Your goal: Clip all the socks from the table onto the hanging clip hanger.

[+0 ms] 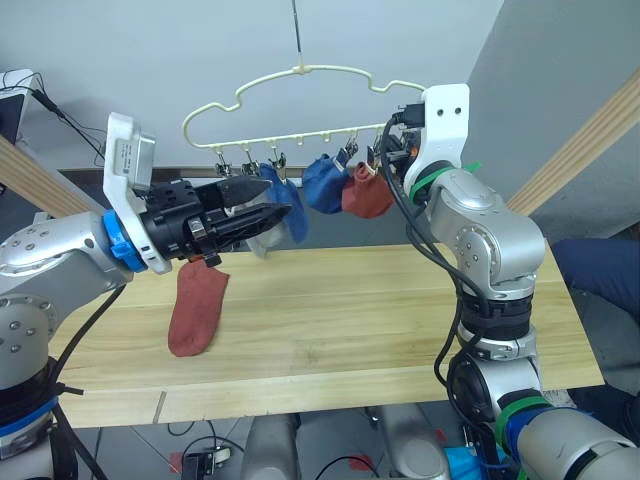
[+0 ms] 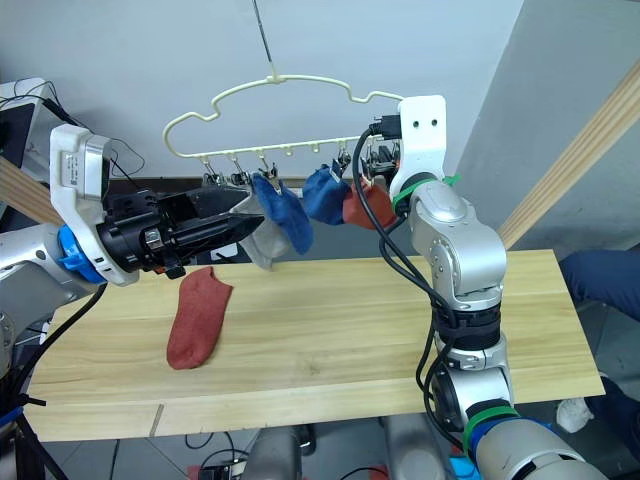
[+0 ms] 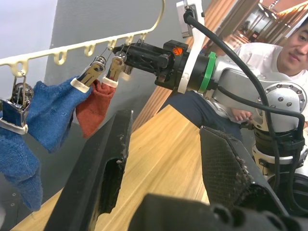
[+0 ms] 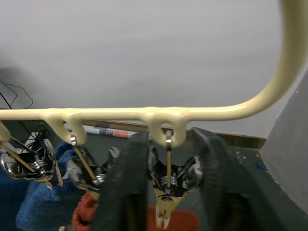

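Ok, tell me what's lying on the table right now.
One rust-red sock lies flat on the table, toward the robot's left. The left gripper covers a strip of the tabletop behind it, so anything there cannot be seen.

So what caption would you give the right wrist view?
Right pincer straddling a metal clip on the cream plastic clip hanger, rust-red fabric sock below.

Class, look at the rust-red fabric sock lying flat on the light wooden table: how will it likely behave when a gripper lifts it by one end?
The rust-red fabric sock lies flat and limp on the light wooden table, so it would probably droop, not hold shape. It looks thin, so likely light. The blue socks already clipped hang folded and slack, suggesting the same floppiness.
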Robot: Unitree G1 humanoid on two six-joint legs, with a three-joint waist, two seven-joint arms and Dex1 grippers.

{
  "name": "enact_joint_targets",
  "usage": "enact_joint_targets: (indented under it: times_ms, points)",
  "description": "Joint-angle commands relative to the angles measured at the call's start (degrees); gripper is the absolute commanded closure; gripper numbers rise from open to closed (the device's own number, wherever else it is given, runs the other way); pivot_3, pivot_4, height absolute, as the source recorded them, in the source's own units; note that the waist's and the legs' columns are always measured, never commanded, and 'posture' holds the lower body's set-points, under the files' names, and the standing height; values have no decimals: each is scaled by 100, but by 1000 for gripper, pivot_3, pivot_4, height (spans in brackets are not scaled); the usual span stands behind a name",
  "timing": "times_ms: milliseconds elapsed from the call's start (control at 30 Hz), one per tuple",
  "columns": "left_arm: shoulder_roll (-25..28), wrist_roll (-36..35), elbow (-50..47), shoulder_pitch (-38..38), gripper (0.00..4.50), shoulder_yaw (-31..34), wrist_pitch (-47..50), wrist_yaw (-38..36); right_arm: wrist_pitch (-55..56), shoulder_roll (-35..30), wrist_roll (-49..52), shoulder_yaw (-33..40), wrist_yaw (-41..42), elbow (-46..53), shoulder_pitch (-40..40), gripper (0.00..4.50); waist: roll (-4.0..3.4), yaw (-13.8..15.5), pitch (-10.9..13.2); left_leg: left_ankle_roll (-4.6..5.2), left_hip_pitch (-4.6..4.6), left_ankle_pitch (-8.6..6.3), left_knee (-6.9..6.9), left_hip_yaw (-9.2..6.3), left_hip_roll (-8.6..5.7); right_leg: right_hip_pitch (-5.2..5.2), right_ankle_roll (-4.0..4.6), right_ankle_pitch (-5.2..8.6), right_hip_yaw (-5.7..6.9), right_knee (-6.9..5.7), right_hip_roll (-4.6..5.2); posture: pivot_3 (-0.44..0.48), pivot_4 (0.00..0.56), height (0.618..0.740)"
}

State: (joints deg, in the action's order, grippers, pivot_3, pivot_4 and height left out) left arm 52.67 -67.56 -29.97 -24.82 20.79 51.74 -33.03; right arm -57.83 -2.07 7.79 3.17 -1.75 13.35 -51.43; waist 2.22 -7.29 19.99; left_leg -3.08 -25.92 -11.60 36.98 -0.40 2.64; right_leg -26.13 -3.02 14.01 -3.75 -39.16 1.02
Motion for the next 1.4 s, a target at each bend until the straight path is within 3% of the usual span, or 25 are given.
enact_joint_targets:
  times_ms: [33,267,400,500,600,733,767,1067,1400]
  points:
    - [40,-94,-221,-22,1920,179,-124,36,140,2,-33,13,-51,156,-166,4429,0,14,0,0,0,0,0,0,0,0,0,0,0,0,0,-120,291,740]
    - [53,117,-264,74,1920,62,-88,191,155,-29,-70,43,-114,156,-175,4472,0,99,0,0,0,0,2,-1,0,0,0,0,1,-1,0,-120,291,740]
    - [63,570,-126,511,1920,82,-6,510,126,-36,-66,70,-152,173,-220,4472,-1,96,0,0,0,0,2,1,1,0,1,0,0,-2,0,-119,297,740]
    - [242,1378,175,1114,1920,87,-64,625,69,-36,-48,96,-168,226,-231,4472,-1,88,0,0,1,0,1,-1,2,-2,2,-1,1,-6,-1,-111,301,740]
    - [318,2012,396,1479,1393,11,-314,557,27,-53,-44,103,-188,276,-210,4500,-1,100,0,0,1,0,0,-2,4,-5,3,-1,3,-8,-3,-114,303,740]
    - [223,2551,653,1693,163,-45,-499,576,-13,-67,-37,108,-214,326,-192,4500,0,134,-1,0,0,0,2,-1,1,-3,3,-1,3,-5,0,-114,303,740]
    - [232,2759,704,1746,41,-109,-625,560,-23,-70,-33,113,-219,336,-188,4500,0,142,-1,0,0,0,2,0,2,-2,3,-2,3,-4,0,-114,303,740]
    - [-777,4586,2642,1582,41,-903,-1944,1216,-295,-146,-45,137,-250,594,-132,4500,0,153,-1,1,0,0,1,5,4,-4,5,-3,1,-2,0,-154,316,740]
    - [-1570,5237,4241,1060,41,-1204,-2824,1013,-611,-192,-67,143,-266,877,-81,4500,3,94,-3,1,1,-1,3,9,2,-3,7,-6,-2,-6,5,-203,322,740]
